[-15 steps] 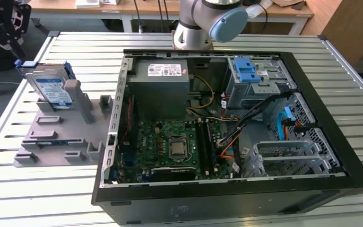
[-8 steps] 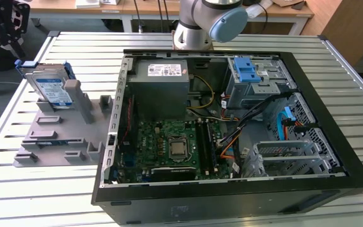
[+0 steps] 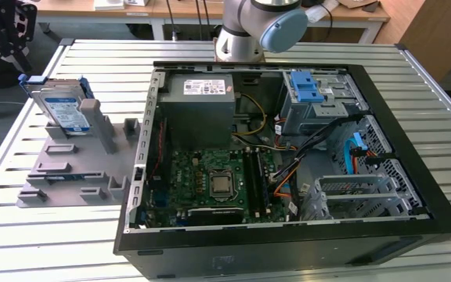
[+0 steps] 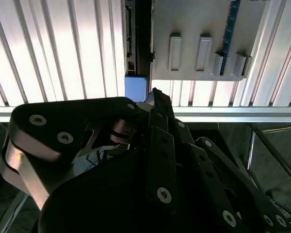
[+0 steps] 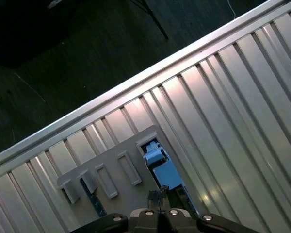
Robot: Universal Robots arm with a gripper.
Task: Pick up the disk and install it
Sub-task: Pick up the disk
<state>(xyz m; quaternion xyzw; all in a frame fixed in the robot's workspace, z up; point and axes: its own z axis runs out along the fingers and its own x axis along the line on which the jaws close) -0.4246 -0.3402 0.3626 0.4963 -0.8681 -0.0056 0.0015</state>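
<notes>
A: Where is the disk (image 3: 63, 108)?

B: It stands on edge in a grey holder (image 3: 69, 170) at the exterior view's left, on the slatted table (image 3: 53, 247). The holder lies near the table's edge on that side, just beside the open computer case (image 3: 288, 241).

A: What room is there to move?

B: Bare slats lie in front of the holder, with more at the exterior view's right of the case. In the first wrist view the table's rim (image 5: 136, 85) runs slantwise, with dark floor (image 5: 63, 58) beyond it.

A: Can any writing be read?

B: The disk's face carries a white-and-blue label. A white sticker (image 3: 204, 87) sits on the grey box (image 3: 202, 117) inside the case. The print on both is too small to make out.

A: And the gripper?

B: In both wrist views the gripper (image 4: 153, 99) (image 5: 158, 195) hangs over the holder, close to the disk's blue top edge (image 5: 165, 174). Its jaws look pressed together, with nothing between them.

A: How do the views differ?

B: The exterior view gives the label face, the arm (image 3: 249, 26) and the case's inside. From left to right that is a green board (image 3: 209, 176), a blue latch (image 3: 308, 88) and a metal cage (image 3: 366, 194). The wrist views look down on the holder's slots.
</notes>
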